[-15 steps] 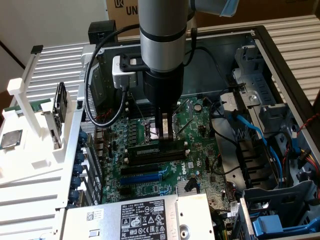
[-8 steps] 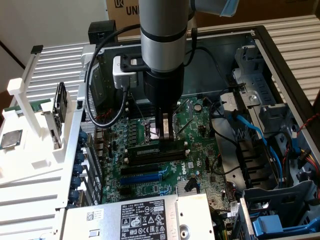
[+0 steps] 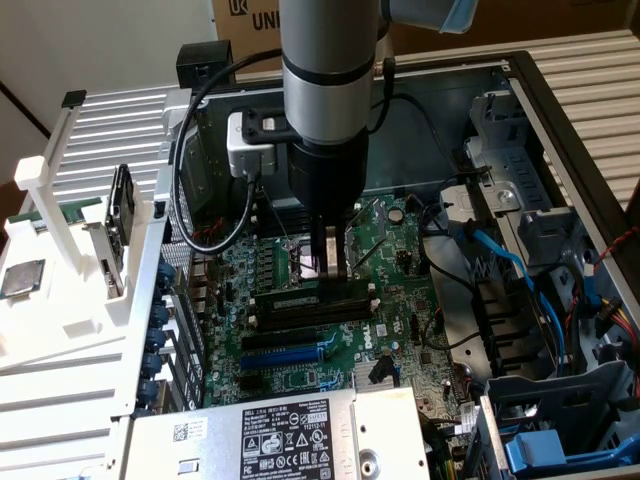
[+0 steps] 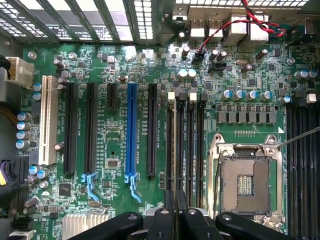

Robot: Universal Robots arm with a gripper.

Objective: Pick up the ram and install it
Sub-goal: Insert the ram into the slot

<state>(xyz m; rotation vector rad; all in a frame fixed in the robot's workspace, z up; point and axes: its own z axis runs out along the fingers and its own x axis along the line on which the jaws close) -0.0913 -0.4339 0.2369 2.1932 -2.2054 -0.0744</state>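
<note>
The ram (image 3: 300, 299) is a long dark-green stick standing on edge along the black memory slots (image 3: 310, 318), just beside the open processor socket (image 3: 305, 262). My gripper (image 3: 333, 277) comes straight down onto its upper edge near the stick's middle and is shut on it. In the wrist view the ram (image 4: 173, 160) is seen edge-on as a thin pale line running out from between my fingers (image 4: 165, 220), lined up with the memory slots (image 4: 190, 145) next to the socket (image 4: 246, 180). I cannot tell how deep it sits in the slot.
The motherboard (image 3: 390, 250) lies in an open computer case with blue cables (image 3: 500, 260) at the exterior view's right and a power supply (image 3: 290, 435) in front. A white rack (image 3: 70, 290) at the exterior view's left holds a silver processor chip (image 3: 22, 278) and a dark upright board (image 3: 121, 215).
</note>
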